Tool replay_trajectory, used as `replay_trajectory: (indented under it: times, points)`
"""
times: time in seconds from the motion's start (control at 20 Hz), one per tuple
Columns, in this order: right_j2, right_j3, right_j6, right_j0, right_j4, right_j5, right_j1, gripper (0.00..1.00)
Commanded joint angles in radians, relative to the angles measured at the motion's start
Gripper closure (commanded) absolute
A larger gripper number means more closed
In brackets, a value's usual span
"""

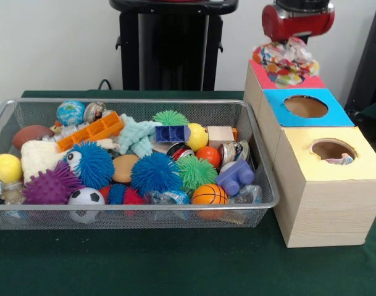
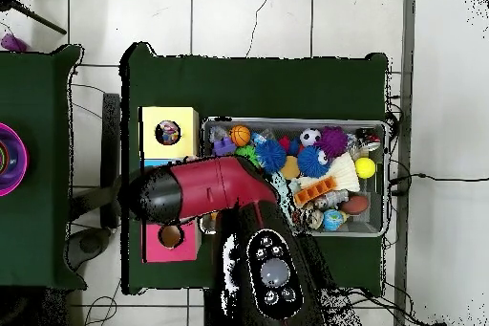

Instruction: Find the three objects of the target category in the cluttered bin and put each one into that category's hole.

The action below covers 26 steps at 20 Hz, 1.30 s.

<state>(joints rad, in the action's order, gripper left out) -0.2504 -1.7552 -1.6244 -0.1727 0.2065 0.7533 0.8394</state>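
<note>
My gripper hangs at the top right of the front view, shut on a crumpled white paper wad with red, orange and blue patches. It holds the wad in the air over the row of boxes, in front of the red-topped box. The yellow-topped box stands nearest the camera; a bit of white paper shows inside its hole. The wire mesh bin lies left of the boxes, full of toys. In the overhead view my arm hides the gripper and the wad; the yellow box shows beside it.
A blue-topped box stands between the red and yellow ones. The bin holds spiky rubber balls, a mint fuzzy toy, a small basketball, a soccer ball and bricks. The robot's pedestal stands behind the bin.
</note>
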Motion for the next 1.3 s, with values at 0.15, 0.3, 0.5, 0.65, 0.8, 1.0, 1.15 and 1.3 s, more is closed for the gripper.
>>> replay_trajectory:
  times: [0.15, 0.3, 0.5, 0.65, 0.8, 1.0, 1.15, 1.3]
  points:
    - [0.065, 0.234, -0.259, 0.031, -0.040, 0.016, -0.151, 1.00]
    - [0.079, 0.306, -0.264, 0.054, -0.055, 0.075, -0.176, 1.00]
    - [0.095, 0.421, -0.265, 0.083, -0.074, 0.151, -0.229, 1.00]
    - [0.105, 0.490, -0.263, 0.097, -0.088, 0.175, -0.276, 1.00]
    - [0.117, 0.538, -0.266, 0.110, -0.100, 0.183, -0.311, 1.00]
    - [0.133, 0.604, -0.273, 0.127, -0.115, 0.206, -0.355, 1.00]
    - [0.151, 0.605, -0.290, 0.143, -0.123, 0.177, -0.370, 1.00]
    - [0.170, 0.583, -0.303, 0.158, -0.131, 0.120, -0.385, 1.00]
